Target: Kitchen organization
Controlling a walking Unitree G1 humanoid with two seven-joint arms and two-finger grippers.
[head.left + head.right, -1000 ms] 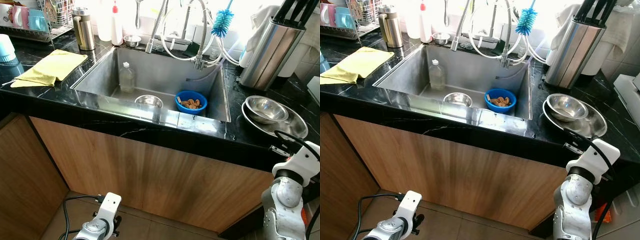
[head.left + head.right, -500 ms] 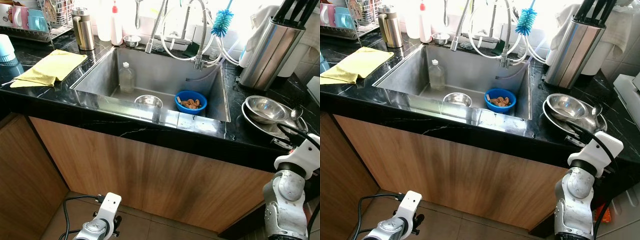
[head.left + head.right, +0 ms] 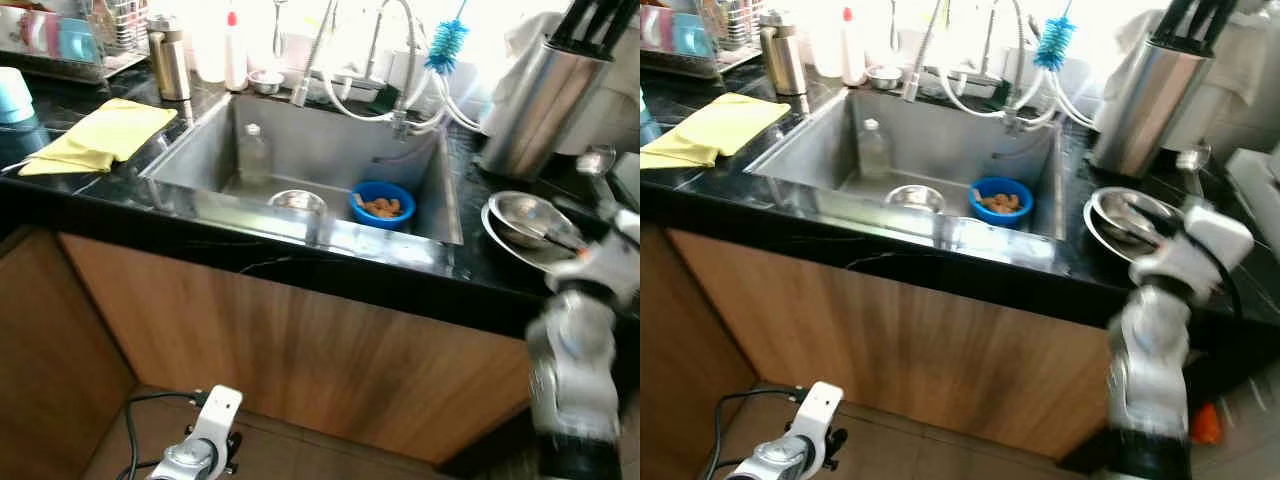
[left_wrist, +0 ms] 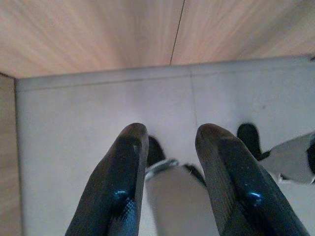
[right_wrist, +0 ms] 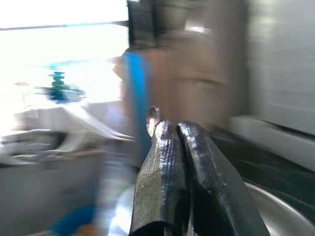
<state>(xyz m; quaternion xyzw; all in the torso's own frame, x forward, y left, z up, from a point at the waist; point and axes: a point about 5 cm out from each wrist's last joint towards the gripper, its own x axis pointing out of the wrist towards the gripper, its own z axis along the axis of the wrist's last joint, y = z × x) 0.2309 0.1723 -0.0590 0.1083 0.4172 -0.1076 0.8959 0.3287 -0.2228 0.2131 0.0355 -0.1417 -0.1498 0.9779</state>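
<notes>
Left eye view, listed left to right. Left tool (image 4: 170,162): idle near the floor, fingers parted, empty. Sink (image 3: 200,135): holds a bottle (image 3: 253,152), a small steel bowl (image 3: 297,201) and a blue bowl (image 3: 382,202) of scraps. Steel bowls (image 3: 525,222): stacked on the table at right. Right tool (image 5: 172,142): raised above them, clamped on a spoon (image 3: 596,160). We judge the spoon should travel level and slowly, clear of the knife block (image 3: 545,95). Motion blur hides the grip and the spoon's handle.
</notes>
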